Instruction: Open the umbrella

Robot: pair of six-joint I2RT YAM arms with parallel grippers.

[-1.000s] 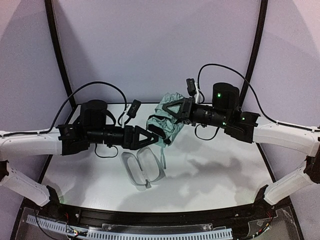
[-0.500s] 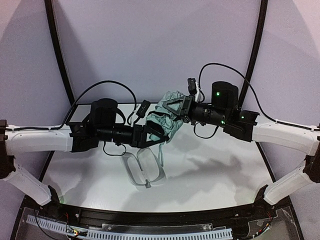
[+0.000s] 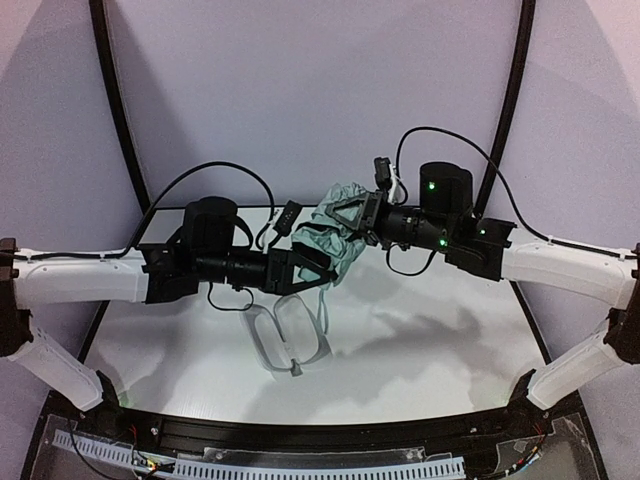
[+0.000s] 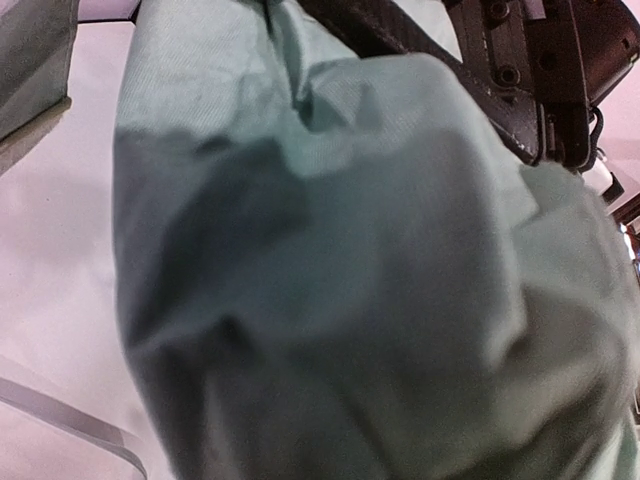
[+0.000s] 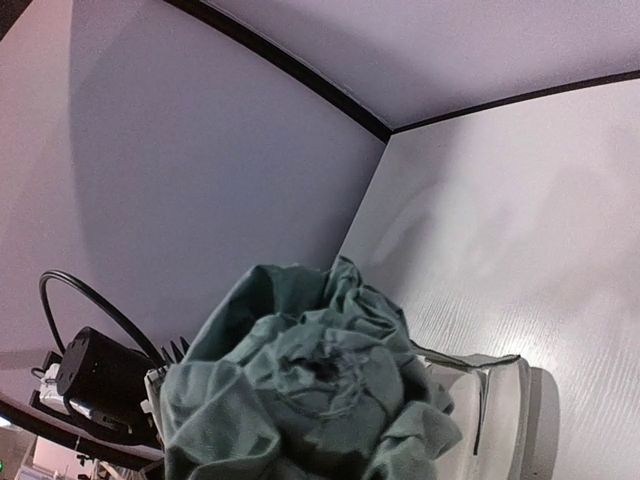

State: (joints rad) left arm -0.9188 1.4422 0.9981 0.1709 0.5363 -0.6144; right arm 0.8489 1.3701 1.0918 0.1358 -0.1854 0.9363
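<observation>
The umbrella is a crumpled bundle of pale mint-green fabric held in the air between the two arms. My right gripper holds its upper right side, the fingers buried in the cloth. In the right wrist view the bunched umbrella is seen end-on and hides the jaws. My left gripper presses into the bundle from the lower left. In the left wrist view the umbrella fills most of the frame and hides the left fingers. Shaft and handle are hidden.
An open pale two-shell case lies on the white table under the bundle, and shows as the case in the right wrist view. Black frame posts rise at both back corners. The right arm's black body sits close above the fabric.
My left arm has moved right, its gripper still at the bundle's lower left. The right gripper and umbrella have stayed almost still.
</observation>
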